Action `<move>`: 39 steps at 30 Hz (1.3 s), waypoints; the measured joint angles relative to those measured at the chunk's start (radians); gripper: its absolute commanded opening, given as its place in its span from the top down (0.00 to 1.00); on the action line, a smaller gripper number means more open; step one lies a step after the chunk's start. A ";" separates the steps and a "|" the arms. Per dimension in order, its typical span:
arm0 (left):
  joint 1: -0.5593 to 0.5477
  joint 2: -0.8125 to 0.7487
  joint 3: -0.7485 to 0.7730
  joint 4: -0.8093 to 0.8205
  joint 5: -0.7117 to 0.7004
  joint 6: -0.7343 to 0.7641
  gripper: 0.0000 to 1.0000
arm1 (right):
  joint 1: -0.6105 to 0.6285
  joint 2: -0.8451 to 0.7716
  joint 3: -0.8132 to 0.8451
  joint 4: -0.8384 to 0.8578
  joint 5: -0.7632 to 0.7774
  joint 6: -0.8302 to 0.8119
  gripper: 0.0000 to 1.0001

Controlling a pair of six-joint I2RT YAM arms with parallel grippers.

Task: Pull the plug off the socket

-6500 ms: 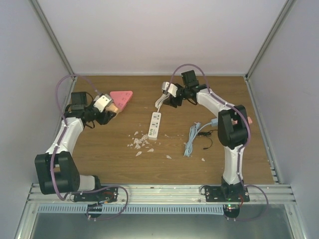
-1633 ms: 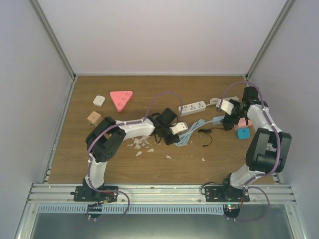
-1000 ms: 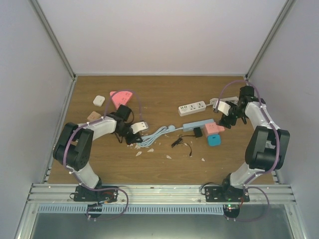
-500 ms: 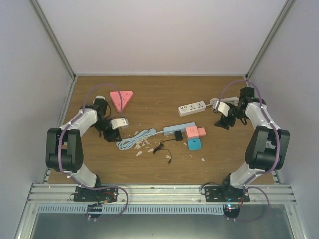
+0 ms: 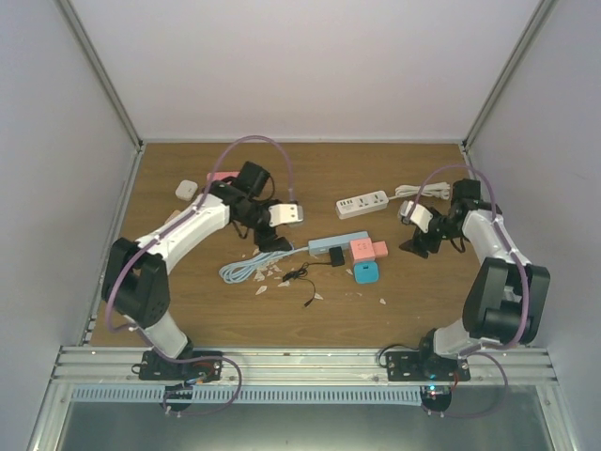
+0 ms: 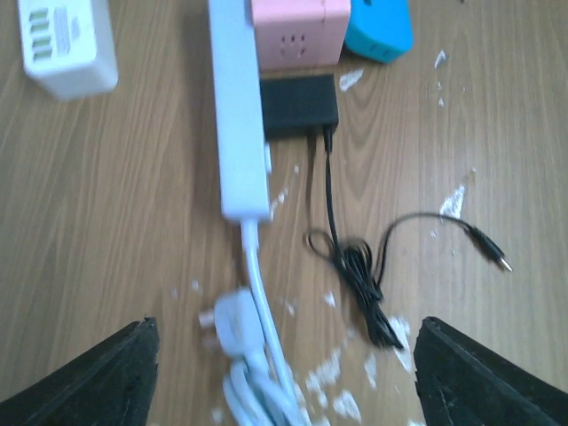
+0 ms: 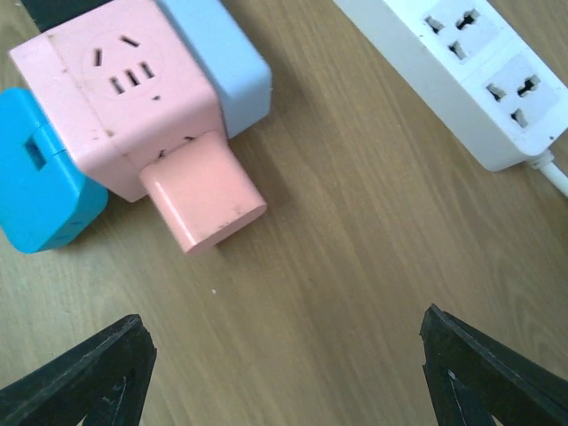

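Left gripper: we see it spread wide and empty over the coiled cord and crumbs
Light-blue strip: black adapter against its side, thin cable trailing
Count: we count two strips, two cube sockets, one pink plug
Pink plug: seated in the pink cube socket, which the blue cube touches; white strip near
Right gripper: spread and empty, near the plug but apart

The table is brown wood grain, flecked with white crumbs. The cube socket and its plug are pink, the adapter bright blue. The long strip is pale blue, the charger black, and the other strip white.
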State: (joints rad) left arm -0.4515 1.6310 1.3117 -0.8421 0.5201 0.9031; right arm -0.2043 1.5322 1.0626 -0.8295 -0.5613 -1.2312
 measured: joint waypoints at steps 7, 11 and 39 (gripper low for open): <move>-0.112 0.182 0.070 0.144 -0.003 -0.112 0.34 | 0.000 -0.117 -0.156 0.079 -0.018 0.006 0.20; -0.145 0.267 0.084 0.189 -0.016 -0.155 0.38 | 0.000 -0.153 -0.203 0.111 -0.025 0.008 0.20; -0.168 0.429 0.159 0.199 0.011 -0.140 1.00 | 0.000 -0.267 -0.298 0.181 -0.074 -0.046 0.18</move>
State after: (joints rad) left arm -0.6197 2.0598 1.4712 -0.6434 0.5312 0.7628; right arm -0.2039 1.2655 0.7650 -0.6483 -0.6357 -1.2774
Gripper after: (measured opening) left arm 0.260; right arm 0.815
